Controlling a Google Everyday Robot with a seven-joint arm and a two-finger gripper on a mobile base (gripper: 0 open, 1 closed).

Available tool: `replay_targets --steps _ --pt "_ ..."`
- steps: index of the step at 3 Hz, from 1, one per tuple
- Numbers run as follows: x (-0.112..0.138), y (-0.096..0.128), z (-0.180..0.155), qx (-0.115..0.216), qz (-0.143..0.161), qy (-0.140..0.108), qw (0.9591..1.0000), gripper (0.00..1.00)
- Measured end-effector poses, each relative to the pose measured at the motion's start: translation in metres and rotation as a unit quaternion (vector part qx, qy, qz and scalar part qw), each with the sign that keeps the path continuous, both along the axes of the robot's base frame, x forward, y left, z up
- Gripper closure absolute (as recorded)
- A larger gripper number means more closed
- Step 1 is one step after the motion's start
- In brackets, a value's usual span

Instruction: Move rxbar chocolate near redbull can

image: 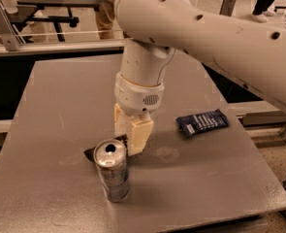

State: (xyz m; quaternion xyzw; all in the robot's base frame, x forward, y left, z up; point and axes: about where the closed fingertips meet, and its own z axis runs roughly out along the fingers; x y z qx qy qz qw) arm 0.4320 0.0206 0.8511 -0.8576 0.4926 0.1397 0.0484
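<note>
The redbull can (112, 171) stands upright near the table's front, silver top with pull-tab facing up. The rxbar chocolate (91, 153), a flat black wrapper, lies just behind the can; only its left end and a bit between the can and the gripper show, the rest is hidden by the can and the gripper. My gripper (130, 132) points down with its cream fingers (138, 135) on or around the bar's right end, low over the table behind the can.
A wider dark blue wrapper (202, 122) with white lettering lies to the right on the grey table (50, 106). The table's front edge runs close below the can. Benches, a rail and people's legs are behind the table.
</note>
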Motion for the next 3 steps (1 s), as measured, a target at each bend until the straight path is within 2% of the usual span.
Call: replay_targets --steps 1,2,3 --pt "-0.0108 0.0007 -0.0052 -0.001 -0.002 0.009 1.0 0.15" --pt "-0.0097 0.0025 -0.0055 0.001 -0.002 0.007 1.0 0.0" --pt "-0.0097 0.0025 -0.0055 0.001 -0.002 0.007 1.0 0.0"
